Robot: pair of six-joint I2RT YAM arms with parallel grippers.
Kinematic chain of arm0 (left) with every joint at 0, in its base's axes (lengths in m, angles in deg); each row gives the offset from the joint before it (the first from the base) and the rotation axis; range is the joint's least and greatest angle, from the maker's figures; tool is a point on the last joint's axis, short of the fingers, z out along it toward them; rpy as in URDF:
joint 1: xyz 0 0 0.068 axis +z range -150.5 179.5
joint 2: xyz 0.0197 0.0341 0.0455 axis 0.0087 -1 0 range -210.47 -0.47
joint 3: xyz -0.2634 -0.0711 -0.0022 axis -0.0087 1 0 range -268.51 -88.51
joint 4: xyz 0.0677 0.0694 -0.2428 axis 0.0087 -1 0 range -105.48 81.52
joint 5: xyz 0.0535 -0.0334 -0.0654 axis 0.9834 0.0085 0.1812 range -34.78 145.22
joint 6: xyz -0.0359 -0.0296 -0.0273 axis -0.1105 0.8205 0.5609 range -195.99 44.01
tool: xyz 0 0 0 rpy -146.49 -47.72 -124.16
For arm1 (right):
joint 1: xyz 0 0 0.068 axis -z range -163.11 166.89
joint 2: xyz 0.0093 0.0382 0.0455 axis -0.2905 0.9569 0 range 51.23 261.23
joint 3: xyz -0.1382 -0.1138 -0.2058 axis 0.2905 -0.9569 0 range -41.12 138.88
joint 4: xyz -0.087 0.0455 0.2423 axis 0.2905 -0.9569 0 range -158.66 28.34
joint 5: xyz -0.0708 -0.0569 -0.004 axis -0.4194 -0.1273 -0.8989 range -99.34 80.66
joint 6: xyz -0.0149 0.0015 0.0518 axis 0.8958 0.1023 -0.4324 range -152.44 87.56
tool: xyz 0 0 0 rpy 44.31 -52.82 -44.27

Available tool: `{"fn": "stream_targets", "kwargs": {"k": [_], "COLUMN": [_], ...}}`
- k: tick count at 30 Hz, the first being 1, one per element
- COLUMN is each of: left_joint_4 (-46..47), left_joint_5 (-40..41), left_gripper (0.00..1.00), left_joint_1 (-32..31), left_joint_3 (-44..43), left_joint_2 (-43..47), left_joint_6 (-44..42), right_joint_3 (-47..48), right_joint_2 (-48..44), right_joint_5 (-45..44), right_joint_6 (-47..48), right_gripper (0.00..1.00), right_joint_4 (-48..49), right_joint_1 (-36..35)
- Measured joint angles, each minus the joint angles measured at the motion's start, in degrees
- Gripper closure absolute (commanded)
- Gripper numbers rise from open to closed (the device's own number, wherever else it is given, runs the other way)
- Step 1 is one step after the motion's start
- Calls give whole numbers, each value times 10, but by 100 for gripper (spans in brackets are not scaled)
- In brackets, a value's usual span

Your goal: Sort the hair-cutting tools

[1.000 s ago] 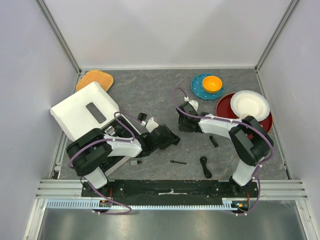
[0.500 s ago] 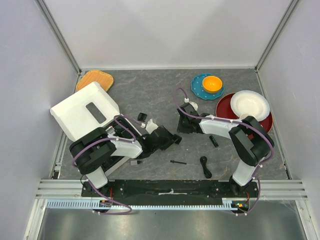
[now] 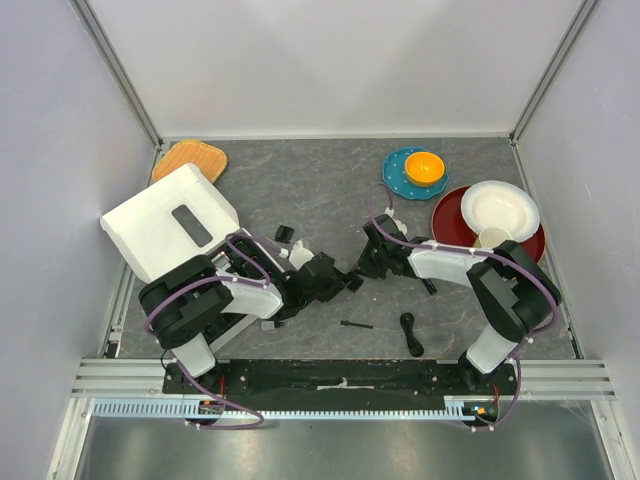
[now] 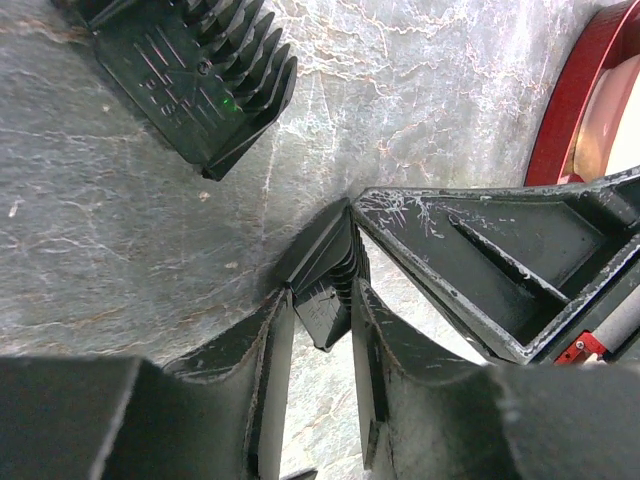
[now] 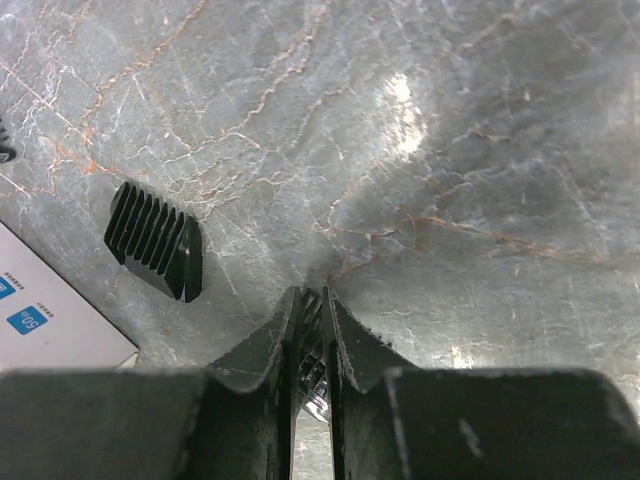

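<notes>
Comb guard (image 4: pixel 325 272), black, ribbed, pinched by right jaws; left jaws' grip unclear.

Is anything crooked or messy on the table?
Yes. The white box lies crooked at the left edge of the table, and a thin brush and a cable lie loose. Oddest: the right gripper pinches one small comb guard while the left gripper has its fingers on either side of what seems the same guard.
</notes>
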Motion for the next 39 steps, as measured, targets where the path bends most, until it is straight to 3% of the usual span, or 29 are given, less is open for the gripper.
{"fn": "stream_targets", "kwargs": {"k": [12, 18, 20, 22, 27, 33, 39], "left_joint_4": [-1, -2, -2, -2, -1, -15, -63], "left_joint_5": [1, -6, -7, -8, -8, -10, -42], "left_gripper": [81, 83, 88, 98, 98, 98, 98], "left_joint_1": [2, 3, 4, 4, 6, 12, 47], "left_joint_3": [6, 6, 6, 7, 9, 12, 12], "left_joint_2": [3, 12, 16, 17, 29, 65, 147], "left_joint_6": [-5, -29, -37, -42, -53, -83, -133], "right_joint_3": [-26, -36, -38, -39, -40, -40, -17], "right_joint_2": [-14, -28, -30, -32, -36, -51, -92], "right_joint_5": [2, 12, 14, 15, 21, 21, 3], "right_joint_6": [-82, -91, -95, -99, -101, -89, -61], "right_gripper": [78, 78, 77, 73, 64, 47, 43], "right_joint_4": [16, 15, 15, 15, 11, -15, -57], "right_joint_1": [1, 1, 1, 1, 1, 1, 18]}}
